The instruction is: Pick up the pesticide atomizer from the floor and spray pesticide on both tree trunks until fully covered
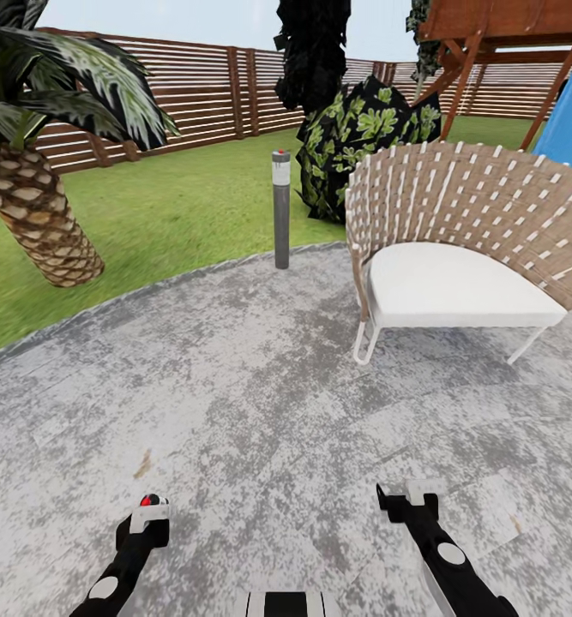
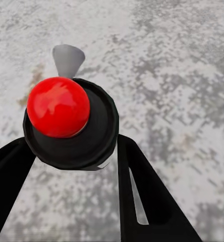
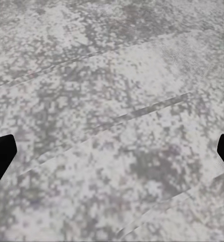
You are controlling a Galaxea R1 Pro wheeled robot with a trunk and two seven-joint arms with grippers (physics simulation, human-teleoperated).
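The pesticide atomizer, a black body with a red round cap and a grey nozzle, sits between the two black fingers of the left gripper, whose jaws are closed against its sides. In the head view its red cap shows at the tip of the left arm, low over the grey stone paving. The right gripper hangs over the same paving; in the right wrist view its fingertips sit far apart at the picture's edges, jaws wide and holding nothing. Farther off, a woven chair with a white seat cushion stands on the slabs at the right. A grey bollard lamp stands at the paving's edge, beside the lawn. A short palm grows at the left. Behind are a leafy bush, a dark conifer and the slatted wooden fence.
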